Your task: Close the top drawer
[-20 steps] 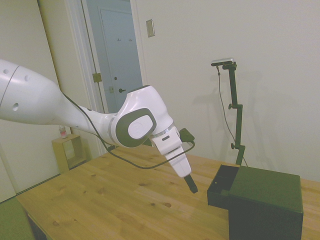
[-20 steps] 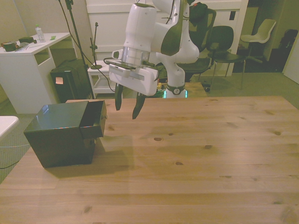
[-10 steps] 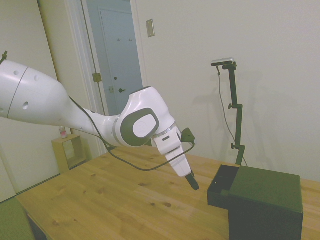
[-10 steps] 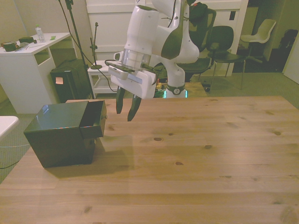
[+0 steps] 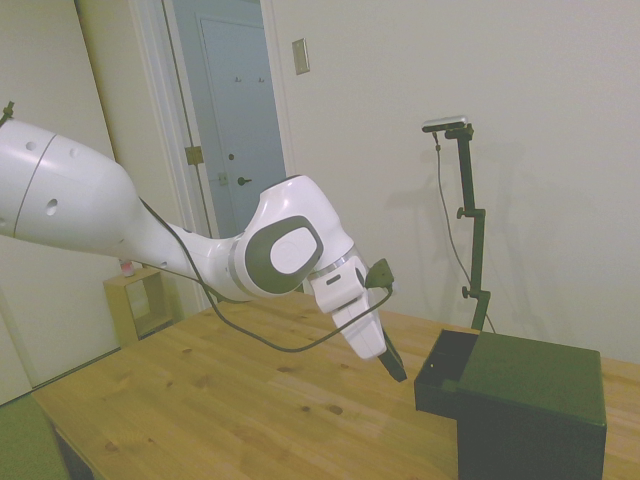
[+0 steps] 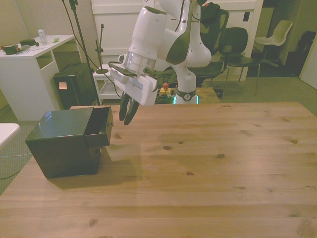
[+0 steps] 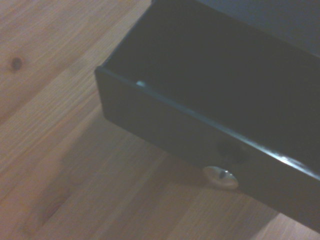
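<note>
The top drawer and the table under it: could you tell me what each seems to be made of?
The top drawer looks like black painted metal or plastic with a semi-gloss finish: its rim catches thin highlights; which one is unclear. Its small knob looks like shiny metal. The table is light wood, likely pine, with visible grain and dark knots.

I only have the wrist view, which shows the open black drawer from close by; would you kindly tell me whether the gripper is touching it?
Observer: No. In the side view the gripper hangs in the air just short of the top drawer, with a gap between them.
Operator: Thank you. How far out does the drawer stand?
Observer: Partly. In the front view it sticks out of the black cabinet toward the front view's right.
Operator: And on which side of it is the gripper?
Observer: To the front view's right of the drawer front, at about the height of its top edge.
</note>
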Controlling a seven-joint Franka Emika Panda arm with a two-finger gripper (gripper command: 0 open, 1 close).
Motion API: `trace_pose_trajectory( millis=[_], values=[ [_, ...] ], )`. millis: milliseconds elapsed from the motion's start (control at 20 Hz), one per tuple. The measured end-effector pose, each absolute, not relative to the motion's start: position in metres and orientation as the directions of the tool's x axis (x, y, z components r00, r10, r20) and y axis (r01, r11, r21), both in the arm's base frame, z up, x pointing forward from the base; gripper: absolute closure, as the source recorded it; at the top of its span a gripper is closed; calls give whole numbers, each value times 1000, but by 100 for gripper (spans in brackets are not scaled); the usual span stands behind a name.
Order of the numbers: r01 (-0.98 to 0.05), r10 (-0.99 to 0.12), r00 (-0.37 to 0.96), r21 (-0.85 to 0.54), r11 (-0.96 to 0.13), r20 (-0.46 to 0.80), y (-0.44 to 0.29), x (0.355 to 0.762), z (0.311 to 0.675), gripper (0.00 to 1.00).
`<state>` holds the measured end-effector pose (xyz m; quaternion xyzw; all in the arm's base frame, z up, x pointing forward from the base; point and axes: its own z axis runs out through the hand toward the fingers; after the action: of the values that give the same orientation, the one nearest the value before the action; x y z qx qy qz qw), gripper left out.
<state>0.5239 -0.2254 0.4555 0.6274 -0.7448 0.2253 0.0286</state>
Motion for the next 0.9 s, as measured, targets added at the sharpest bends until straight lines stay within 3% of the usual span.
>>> trace_pose_trajectory(
  millis=[900],
  values=[
    [-929,-872,-308,-316,191,381,-268,510,468,100]
  ],
)
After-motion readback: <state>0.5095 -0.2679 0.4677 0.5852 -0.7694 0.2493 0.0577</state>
